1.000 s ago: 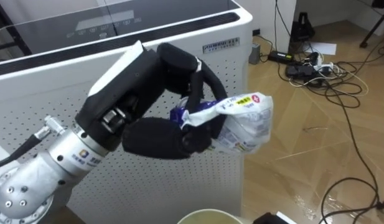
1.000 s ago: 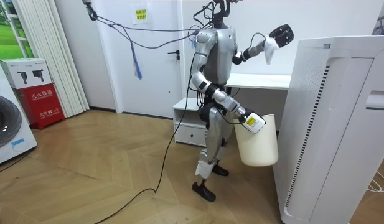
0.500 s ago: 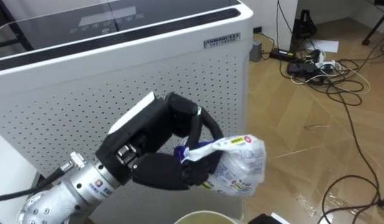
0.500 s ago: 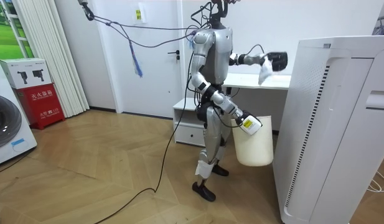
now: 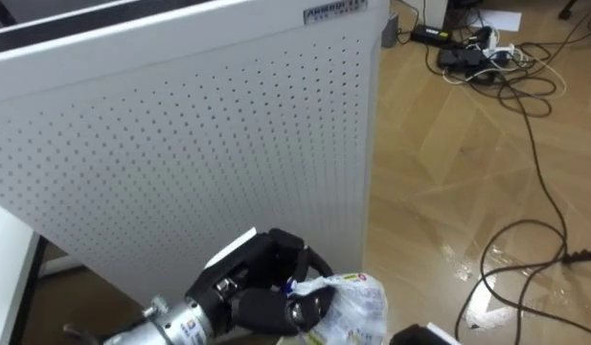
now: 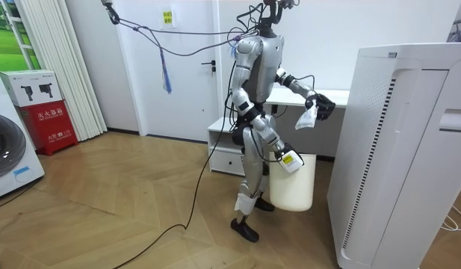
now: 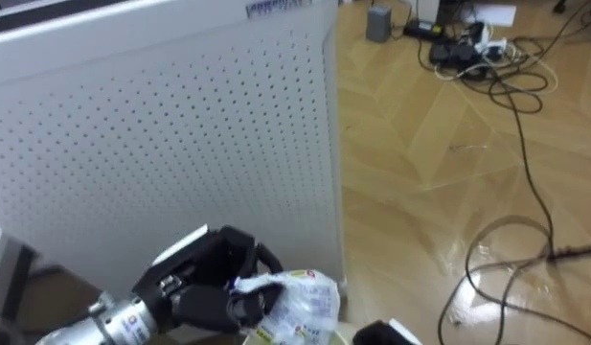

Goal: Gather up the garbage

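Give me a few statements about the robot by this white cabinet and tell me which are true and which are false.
1. The left hand has its fingers curled round a crumpled wrapper. True.
2. The wrapper lies on the floor. False: it is held up in the left hand.
3. The white panel beside that hand is smooth. False: it is dotted with small holes.
4. Cables lie on the wooden floor. True.
5. The cream bin stands on a desk. False: it hangs at the right hand.
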Available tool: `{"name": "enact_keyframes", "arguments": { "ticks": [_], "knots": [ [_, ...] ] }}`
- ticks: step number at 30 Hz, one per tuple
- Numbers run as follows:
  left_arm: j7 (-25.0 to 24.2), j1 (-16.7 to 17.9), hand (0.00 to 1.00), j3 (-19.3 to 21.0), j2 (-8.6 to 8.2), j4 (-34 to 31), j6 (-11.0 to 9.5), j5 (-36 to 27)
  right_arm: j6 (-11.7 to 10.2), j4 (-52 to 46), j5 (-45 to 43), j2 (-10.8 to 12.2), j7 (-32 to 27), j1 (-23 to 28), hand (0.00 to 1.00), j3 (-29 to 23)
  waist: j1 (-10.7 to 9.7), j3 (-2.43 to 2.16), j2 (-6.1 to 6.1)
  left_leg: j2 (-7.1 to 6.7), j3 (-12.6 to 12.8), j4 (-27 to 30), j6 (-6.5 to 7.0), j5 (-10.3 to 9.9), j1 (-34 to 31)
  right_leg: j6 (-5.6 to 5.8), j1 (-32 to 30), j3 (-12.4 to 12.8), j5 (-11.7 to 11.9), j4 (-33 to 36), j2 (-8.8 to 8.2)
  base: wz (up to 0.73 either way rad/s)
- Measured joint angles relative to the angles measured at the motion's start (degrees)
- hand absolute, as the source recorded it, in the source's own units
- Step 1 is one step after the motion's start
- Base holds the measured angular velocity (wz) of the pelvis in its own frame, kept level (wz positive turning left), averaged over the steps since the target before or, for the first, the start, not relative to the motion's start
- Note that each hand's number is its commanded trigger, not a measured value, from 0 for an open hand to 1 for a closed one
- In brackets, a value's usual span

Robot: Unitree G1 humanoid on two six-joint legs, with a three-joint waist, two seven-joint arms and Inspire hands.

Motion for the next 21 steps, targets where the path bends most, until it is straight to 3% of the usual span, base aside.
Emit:
{"name": "enact_keyframes", "arguments": {
  "ticks": [6,21],
  "knots": [
    [-0.1,0.0,1.00,-0.2,-1.61,5.4,0.0,0.7,-0.6,2.3,0.1,1.6,-0.1,-2.5,1.00,0.0,0.2,-0.05,0.07,0.04,0.0,0.7,0.00,0.0,-2.3,-0.10,-2.0,-0.6,0.1,0.0,-0.18,0.01],
    [-4.1,0.8,1.00,-0.2,-2.03,9.0,0.5,0.7,-1.0,2.7,1.9,1.5,-0.4,-3.1,1.00,-0.1,-0.1,-0.30,-0.39,-0.13,0.0,1.6,0.00,0.0,-3.1,-0.07,-2.6,-0.7,0.0,0.9,-0.83,0.00]
  ]
}}
